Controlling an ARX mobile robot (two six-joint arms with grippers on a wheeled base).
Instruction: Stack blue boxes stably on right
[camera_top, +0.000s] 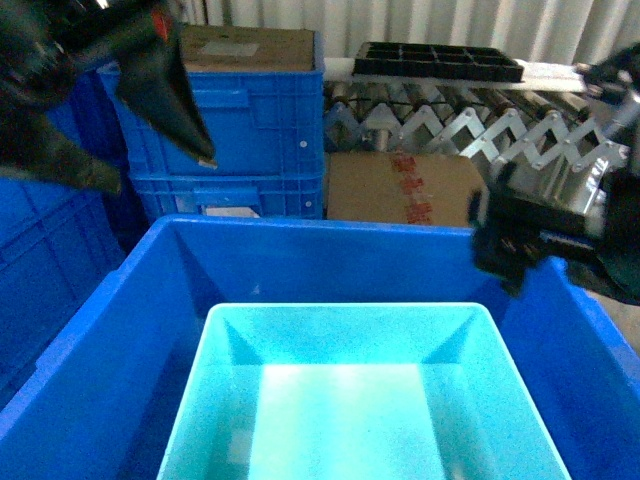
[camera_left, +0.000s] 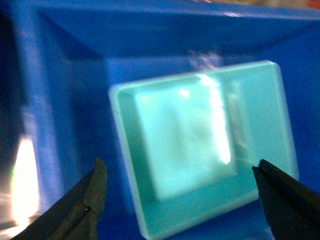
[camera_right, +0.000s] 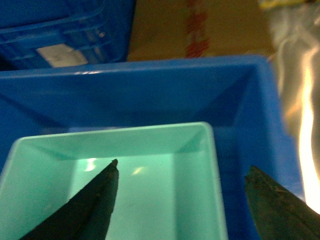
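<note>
While both arms hang above it with fingers spread wide and holding nothing, the turquoise tub (camera_top: 365, 400) sits open-topped inside a big blue crate (camera_top: 130, 330), smooth, pale, with sloping walls and a thin rim. Its near end is cut off in the head view, and the left wrist view is blurred. The left gripper (camera_left: 177, 187) and right gripper (camera_right: 182, 175) both hover over it; its long axis seems to run away from the robot.

Red printed characters stand on the brown cardboard carton (camera_top: 405, 188) at the far middle, too blurred to read. A white label (camera_right: 56, 54) on the far ribbed crate (camera_top: 245, 130) is likewise illegible.
</note>
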